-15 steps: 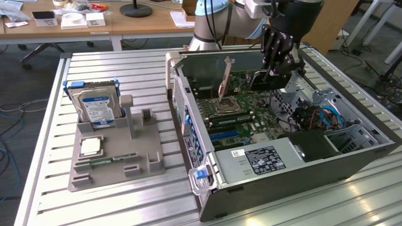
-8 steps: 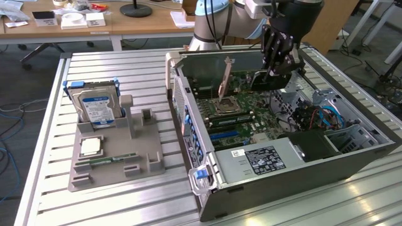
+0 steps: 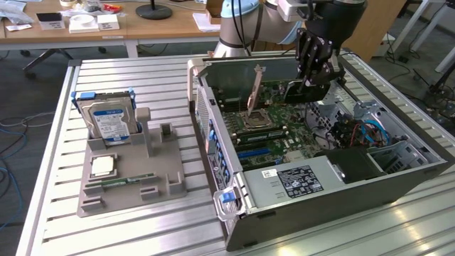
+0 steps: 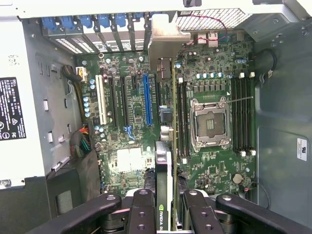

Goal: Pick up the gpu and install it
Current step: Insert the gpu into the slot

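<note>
Hard drive point(image 3: 110, 121) upright in grey holder point(image 3: 131, 178); open computer case point(image 3: 398, 184) beside.

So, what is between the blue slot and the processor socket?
In the wrist view the gpu, held edge-on in the gripper, hangs above the board between them.

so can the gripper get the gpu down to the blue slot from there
Probably yes. The gripper holds the gpu edge-on over the motherboard inside the open case, and the blue slot shows bare, with nothing seen between them.
</note>
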Available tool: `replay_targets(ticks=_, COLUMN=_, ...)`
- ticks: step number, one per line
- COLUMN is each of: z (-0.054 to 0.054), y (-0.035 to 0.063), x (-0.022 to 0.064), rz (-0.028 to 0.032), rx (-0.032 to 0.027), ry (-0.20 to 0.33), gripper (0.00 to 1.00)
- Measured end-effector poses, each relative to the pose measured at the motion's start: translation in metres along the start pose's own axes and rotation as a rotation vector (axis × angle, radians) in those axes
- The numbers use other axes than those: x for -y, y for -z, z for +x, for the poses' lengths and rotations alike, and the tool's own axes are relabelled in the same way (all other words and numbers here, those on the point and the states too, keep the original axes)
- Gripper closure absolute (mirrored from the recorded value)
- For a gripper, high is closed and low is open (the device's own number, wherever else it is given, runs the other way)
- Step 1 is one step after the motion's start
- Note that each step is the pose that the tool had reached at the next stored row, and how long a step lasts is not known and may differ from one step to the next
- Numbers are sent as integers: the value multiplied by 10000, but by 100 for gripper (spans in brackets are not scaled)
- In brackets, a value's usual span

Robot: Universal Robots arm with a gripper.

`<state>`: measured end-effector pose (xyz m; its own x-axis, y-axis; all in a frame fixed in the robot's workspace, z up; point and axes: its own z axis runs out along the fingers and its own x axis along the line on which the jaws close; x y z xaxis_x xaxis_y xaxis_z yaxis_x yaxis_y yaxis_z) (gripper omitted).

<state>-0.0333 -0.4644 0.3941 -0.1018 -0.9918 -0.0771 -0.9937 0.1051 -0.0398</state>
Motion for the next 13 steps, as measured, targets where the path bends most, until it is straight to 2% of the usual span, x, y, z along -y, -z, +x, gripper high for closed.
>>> replay_targets(ticks=7, z=29, y=-2, x=2, rz=0, rx=1, ry=-1, gripper=73)
replay_targets(ticks=13, z=46, y=-71, x=-12, rz=0, rx=-1, ry=0, gripper=73)
